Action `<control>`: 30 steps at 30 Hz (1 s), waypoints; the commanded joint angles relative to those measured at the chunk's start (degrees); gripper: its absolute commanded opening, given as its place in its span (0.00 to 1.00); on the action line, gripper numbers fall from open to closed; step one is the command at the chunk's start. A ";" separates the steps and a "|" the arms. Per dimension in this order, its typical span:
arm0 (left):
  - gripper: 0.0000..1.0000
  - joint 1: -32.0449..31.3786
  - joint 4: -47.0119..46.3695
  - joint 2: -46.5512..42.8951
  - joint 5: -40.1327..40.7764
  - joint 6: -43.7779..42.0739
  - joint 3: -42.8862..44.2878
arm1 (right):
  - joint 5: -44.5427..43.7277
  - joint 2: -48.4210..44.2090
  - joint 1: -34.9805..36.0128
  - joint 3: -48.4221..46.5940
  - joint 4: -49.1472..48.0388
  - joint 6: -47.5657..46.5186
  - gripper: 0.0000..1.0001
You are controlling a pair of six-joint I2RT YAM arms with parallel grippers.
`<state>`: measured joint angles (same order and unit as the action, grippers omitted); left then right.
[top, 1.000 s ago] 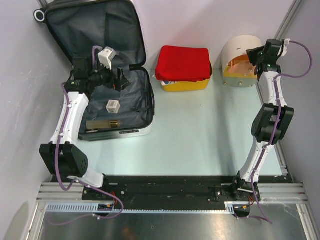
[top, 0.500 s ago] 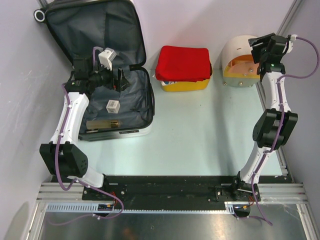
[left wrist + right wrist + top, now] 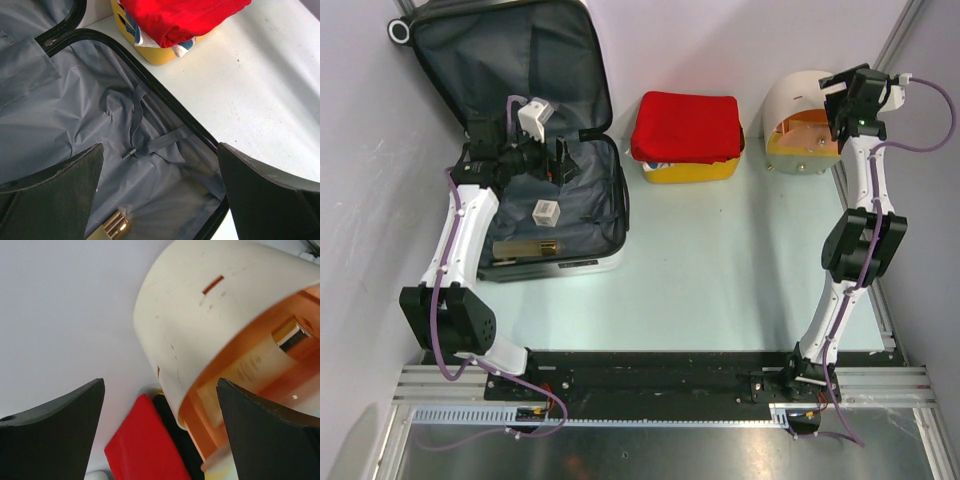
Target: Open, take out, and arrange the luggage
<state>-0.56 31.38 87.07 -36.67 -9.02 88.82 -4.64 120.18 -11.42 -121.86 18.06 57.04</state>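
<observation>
Right tool point(image 3: 838, 95), jaws newly spread, draws back from the drawer box point(image 3: 800, 95) right of the yellow basket point(image 3: 685, 170); left of it, opened luggage point(image 3: 590, 200) holds a white box point(image 3: 547, 211) and gold case point(image 3: 525, 247) under the spread left tool point(image 3: 562, 160).

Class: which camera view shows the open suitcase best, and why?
The top external view: the whole suitcase shows, lid open, both halves visible. The left wrist view catches only part of the suitcase; the right wrist view mostly shows the drawer box.
</observation>
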 commanded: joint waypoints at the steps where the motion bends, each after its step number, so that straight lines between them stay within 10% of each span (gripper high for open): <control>1: 1.00 0.38 -0.88 -1.02 -0.42 1.28 0.74 | -3.70 2.77 0.43 -5.05 1.80 1.24 1.00; 24: 1.00 0.38 -0.35 1.17 2.65 3.57 3.64 | 0.87 10.17 0.26 -10.68 4.52 12.22 0.80; 30: 1.00 0.38 -0.26 1.88 2.04 3.48 3.03 | 3.49 5.95 0.17 -10.94 3.92 3.28 1.00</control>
<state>-0.56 31.40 88.25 -34.72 -8.36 90.02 -5.28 127.42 -12.25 -132.22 21.37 65.71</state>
